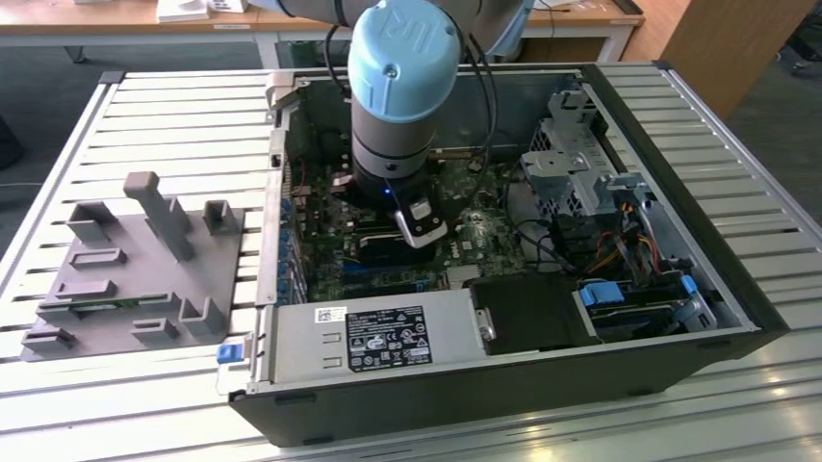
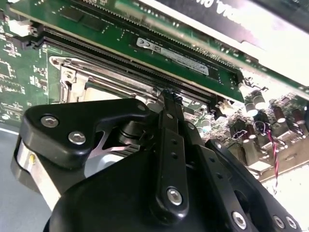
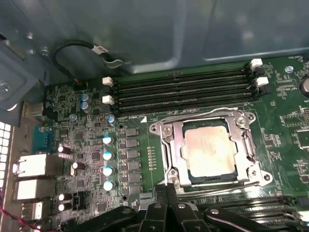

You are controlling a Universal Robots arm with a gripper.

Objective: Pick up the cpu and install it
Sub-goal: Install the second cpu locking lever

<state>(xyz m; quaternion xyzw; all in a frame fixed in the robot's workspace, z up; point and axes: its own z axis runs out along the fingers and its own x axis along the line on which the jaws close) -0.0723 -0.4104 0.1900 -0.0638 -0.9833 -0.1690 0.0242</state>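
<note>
The cpu [image 3: 212, 147], a small silvery-grey square chip, lies flat inside the metal-framed socket [image 3: 161, 133] on the green motherboard. In the first wrist view my gripper [image 3: 166, 189] sits just beside the socket's near edge, its black fingers pressed together and holding nothing. The second wrist view has the gripper [image 2: 169, 96] with its tips together over the socket frame [image 2: 72, 65], next to a seated memory module [image 2: 183, 60]. In the exterior view the arm [image 1: 392, 106] reaches straight down into the open computer case [image 1: 719, 318], over the motherboard.
A grey tray [image 1: 129, 260] with upright posts lies on the slatted table at the exterior view's left. Inside the case are a power supply [image 1: 372, 337], a drive cage [image 1: 578, 164] and loose cables [image 1: 617, 250]. Black memory slots [image 3: 183, 89] run beside the socket.
</note>
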